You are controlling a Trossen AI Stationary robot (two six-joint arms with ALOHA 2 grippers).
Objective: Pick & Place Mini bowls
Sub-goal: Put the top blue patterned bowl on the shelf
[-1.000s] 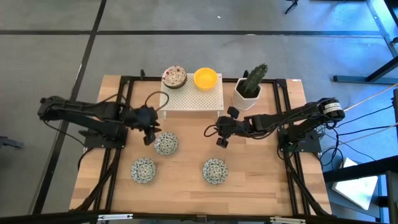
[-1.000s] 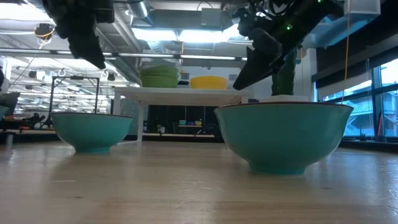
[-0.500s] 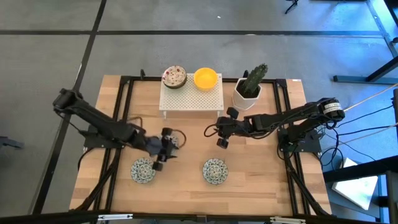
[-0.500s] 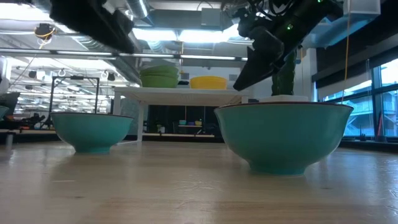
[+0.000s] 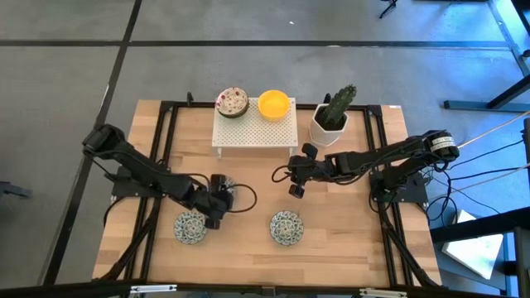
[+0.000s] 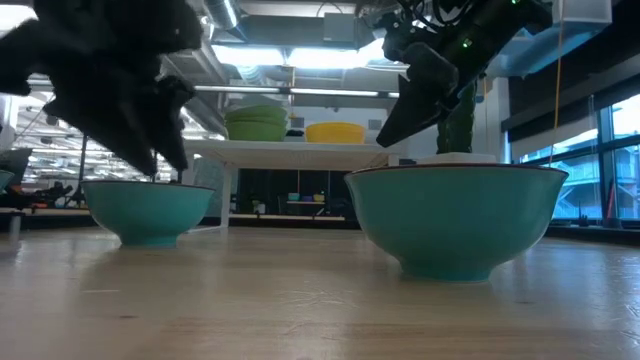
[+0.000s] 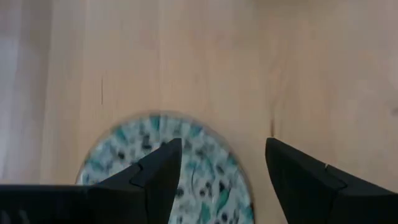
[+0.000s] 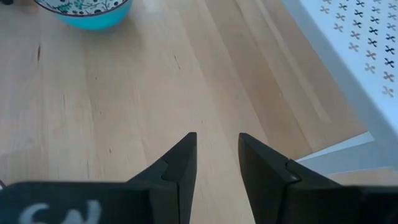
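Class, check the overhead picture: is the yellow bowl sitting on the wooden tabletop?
No, the yellow bowl stands on the white perforated rack, beside a red-speckled bowl.

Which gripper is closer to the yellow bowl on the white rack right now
Right. The right gripper hangs just in front of the rack holding the yellow bowl; the left gripper is farther forward, over a patterned bowl.

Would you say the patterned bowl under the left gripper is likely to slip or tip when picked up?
The patterned bowl looks glazed and rigid, so probably slippery and breakable. Its narrow foot, seen in the low view, suggests it could tip if pushed at the rim.
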